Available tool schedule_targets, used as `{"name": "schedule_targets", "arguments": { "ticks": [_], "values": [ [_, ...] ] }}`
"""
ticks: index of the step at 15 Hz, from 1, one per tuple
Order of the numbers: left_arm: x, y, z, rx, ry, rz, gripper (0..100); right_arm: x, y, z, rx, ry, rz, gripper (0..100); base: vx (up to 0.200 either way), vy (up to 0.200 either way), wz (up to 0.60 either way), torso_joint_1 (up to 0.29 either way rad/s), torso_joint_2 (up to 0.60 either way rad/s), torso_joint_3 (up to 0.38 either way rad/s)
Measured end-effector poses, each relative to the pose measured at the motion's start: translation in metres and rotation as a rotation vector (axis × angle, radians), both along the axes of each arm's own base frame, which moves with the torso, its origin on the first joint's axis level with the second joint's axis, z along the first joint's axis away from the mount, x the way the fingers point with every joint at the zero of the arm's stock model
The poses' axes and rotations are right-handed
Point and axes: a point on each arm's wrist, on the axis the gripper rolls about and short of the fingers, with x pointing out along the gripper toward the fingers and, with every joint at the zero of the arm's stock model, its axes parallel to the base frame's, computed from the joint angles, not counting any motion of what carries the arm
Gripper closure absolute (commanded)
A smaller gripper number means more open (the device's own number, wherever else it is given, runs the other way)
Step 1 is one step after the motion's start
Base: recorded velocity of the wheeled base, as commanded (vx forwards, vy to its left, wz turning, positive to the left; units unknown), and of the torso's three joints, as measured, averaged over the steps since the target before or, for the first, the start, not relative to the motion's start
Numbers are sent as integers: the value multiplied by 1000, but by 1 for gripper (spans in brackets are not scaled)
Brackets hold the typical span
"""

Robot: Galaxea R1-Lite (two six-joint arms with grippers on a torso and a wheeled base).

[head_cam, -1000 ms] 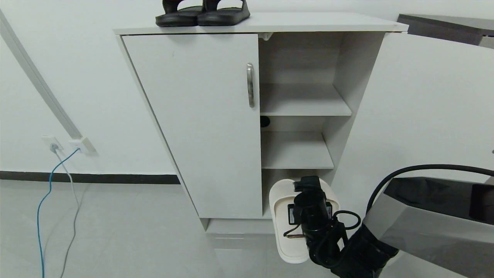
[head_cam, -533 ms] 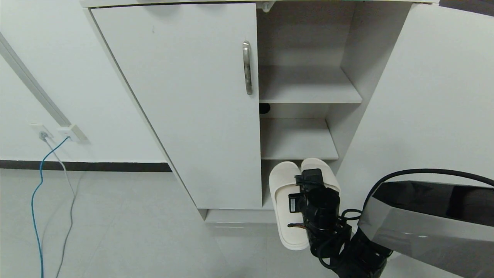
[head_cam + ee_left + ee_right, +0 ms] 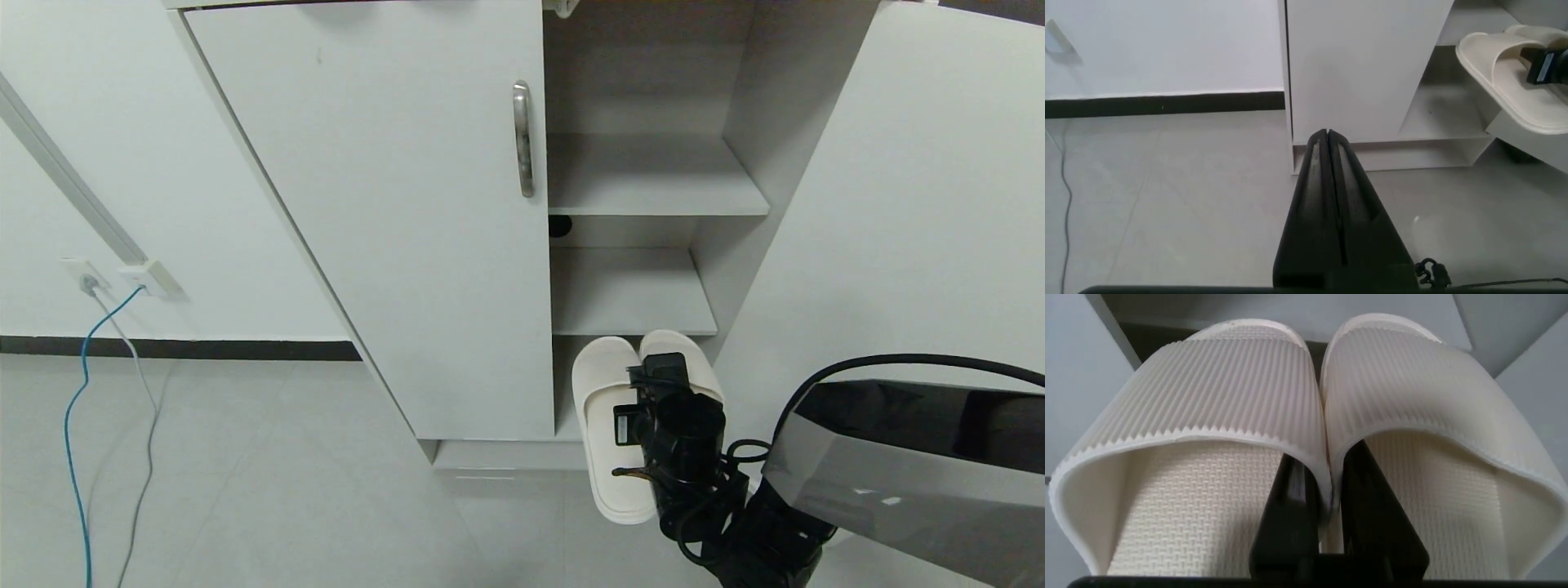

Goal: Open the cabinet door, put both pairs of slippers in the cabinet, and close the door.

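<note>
A pair of white slippers (image 3: 606, 408) hangs side by side in my right gripper (image 3: 663, 369), toes pointing into the cabinet's bottom compartment (image 3: 563, 396), just below the lower shelf (image 3: 629, 290). In the right wrist view my right gripper (image 3: 1327, 494) is shut on the touching inner edges of the two ribbed straps of the slippers (image 3: 1208, 416). The cabinet's right door (image 3: 898, 204) stands wide open; its left door (image 3: 392, 212) is closed. My left gripper (image 3: 1327, 137) is shut and empty, low over the floor, facing the cabinet base, with the slippers (image 3: 1507, 69) off to one side.
The upper shelf (image 3: 645, 175) and lower shelf are bare. A metal handle (image 3: 522, 139) runs down the closed door's edge. Blue and grey cables (image 3: 82, 408) hang from wall sockets (image 3: 147, 278) at the left. Open tiled floor (image 3: 245, 490) lies in front of the closed door.
The head camera has moved closer and lower, so the cabinet top left the picture. My right gripper has carried the white slippers a little further toward the bottom compartment.
</note>
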Motion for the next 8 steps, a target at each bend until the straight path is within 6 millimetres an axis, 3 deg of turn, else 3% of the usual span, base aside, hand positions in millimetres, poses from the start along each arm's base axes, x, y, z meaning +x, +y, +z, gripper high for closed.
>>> {"name": "schedule_targets", "arguments": {
  "ticks": [6, 8],
  "values": [
    [0, 0, 0, 0, -1, 0, 100, 5, -6, 6, 2, -21, -19, 100, 200, 0, 0, 2, 5, 2],
    [0, 0, 0, -1, -1, 1, 100, 6, -6, 7, 4, -23, -8, 100, 0, 0, 0, 0, 0, 0]
  ]
}}
